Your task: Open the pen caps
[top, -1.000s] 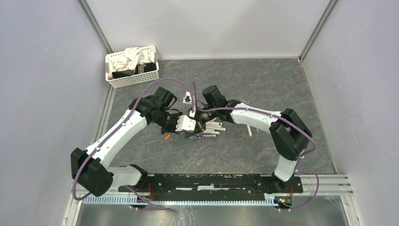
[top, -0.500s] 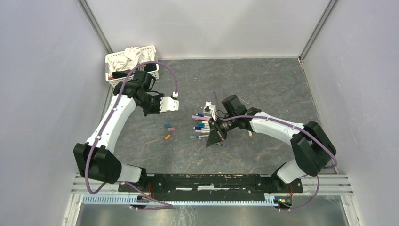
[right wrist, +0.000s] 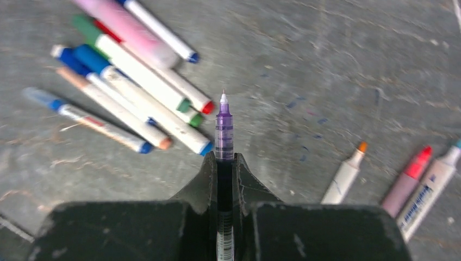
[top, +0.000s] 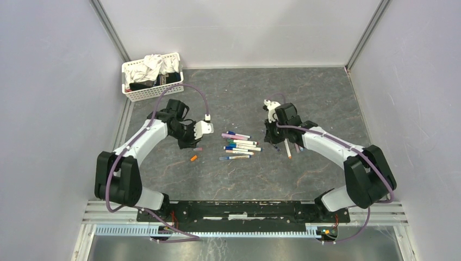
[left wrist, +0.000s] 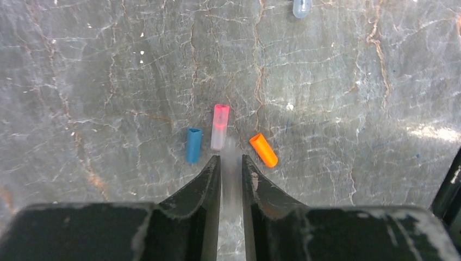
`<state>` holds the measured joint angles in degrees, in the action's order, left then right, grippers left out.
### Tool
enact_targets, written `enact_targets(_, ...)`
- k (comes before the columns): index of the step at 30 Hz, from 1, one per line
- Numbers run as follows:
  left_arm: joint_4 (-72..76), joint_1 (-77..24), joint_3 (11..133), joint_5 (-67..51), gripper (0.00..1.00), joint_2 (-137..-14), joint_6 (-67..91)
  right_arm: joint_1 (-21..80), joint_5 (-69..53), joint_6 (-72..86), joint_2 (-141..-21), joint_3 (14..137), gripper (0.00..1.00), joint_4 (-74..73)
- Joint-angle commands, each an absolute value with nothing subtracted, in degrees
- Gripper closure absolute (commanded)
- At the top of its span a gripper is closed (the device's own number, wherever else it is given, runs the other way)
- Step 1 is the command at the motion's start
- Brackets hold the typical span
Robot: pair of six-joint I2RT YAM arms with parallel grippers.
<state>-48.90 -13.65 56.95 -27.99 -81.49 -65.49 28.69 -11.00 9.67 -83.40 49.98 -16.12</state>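
Left pincer: Your left pincer (left wrist: 231, 159) hangs low over the tabletop (left wrist: 108, 81). Its fingers are set to a narrow slot. A pale blur fills that slot, so you cannot tell whether anything is gripped.
Loose caps: Three lie on the tabletop just ahead of the left fingertips. The blue cap (left wrist: 193, 145) is on the left. The pink cap (left wrist: 220, 126), pale at its lower half, is in the middle. The orange cap (left wrist: 263, 149) is on the right and tilted. The three lie close together but do not touch.
Right pincer: Your right pincer (right wrist: 224, 157) is clenched on the purple pen (right wrist: 224, 130). The barrel runs along the slot between the fingers, and the bare white tip projects beyond the fingertips.
Capped pens: A cluster of capped pens (right wrist: 136, 81) lies side by side on the tabletop between the two arms. Their blue, green, red and orange caps are fitted.
Uncapped pens: Three uncapped pens (right wrist: 407, 176) lie to the right of the purple pen, well apart from the cluster.
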Motion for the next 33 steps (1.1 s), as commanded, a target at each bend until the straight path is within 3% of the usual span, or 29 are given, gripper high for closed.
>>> enact_targets(1,-39.6,-14.7,55.6,-29.2,0.73,-84.2,-58.7,27.8,3.2,12.4,-84.2,47.3,1.00,-11.9)
enact_targets(12,-38.3,-15.5,55.2,-26.7,0.66,-88.7,-57.1,21.5,5.4,12.2,-84.6,45.4,0.98,-9.5)
enact_targets(16,-41.0,-15.4,57.6,-27.3,0.60,-87.9,-56.6,19.2,6.7,11.4,-84.8,44.8,0.90,-9.1)
enact_targets(20,-44.3,-15.3,62.1,-28.7,0.44,-86.2,-54.6,18.5,8.0,10.6,-86.4,44.3,0.82,-8.5)
enact_targets(28,-50.7,-15.4,73.0,-28.6,0.33,-83.8,-47.2,18.5,7.7,10.7,-87.1,43.2,0.66,-7.9)
enact_targets(33,-52.5,-15.4,77.5,-23.8,0.30,-81.4,-44.8,18.5,9.5,11.3,-83.7,43.8,0.65,-8.8)
